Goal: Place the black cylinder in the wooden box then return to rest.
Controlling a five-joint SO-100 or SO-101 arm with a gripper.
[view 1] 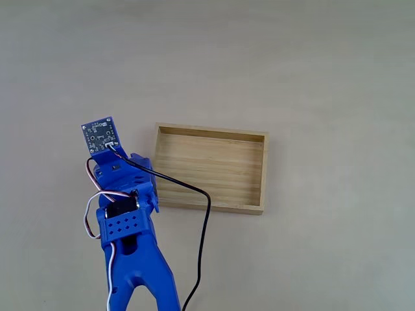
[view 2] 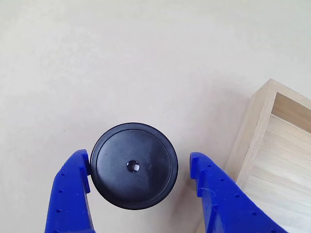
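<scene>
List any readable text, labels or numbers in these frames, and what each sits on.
None can be read.
Small blue circuit board on the arm in the fixed view: tiny pale markings, too small and blurred to read.
Small matte black cylinder between the blue jaws: a dimple in the top, no lettering.
Shallow light-wood box: bare grain, no label.

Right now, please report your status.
Gripper open, straddling small matte black cylinder, left finger touching. Shallow light-wood box empty, beside it. Nothing between them.
</scene>
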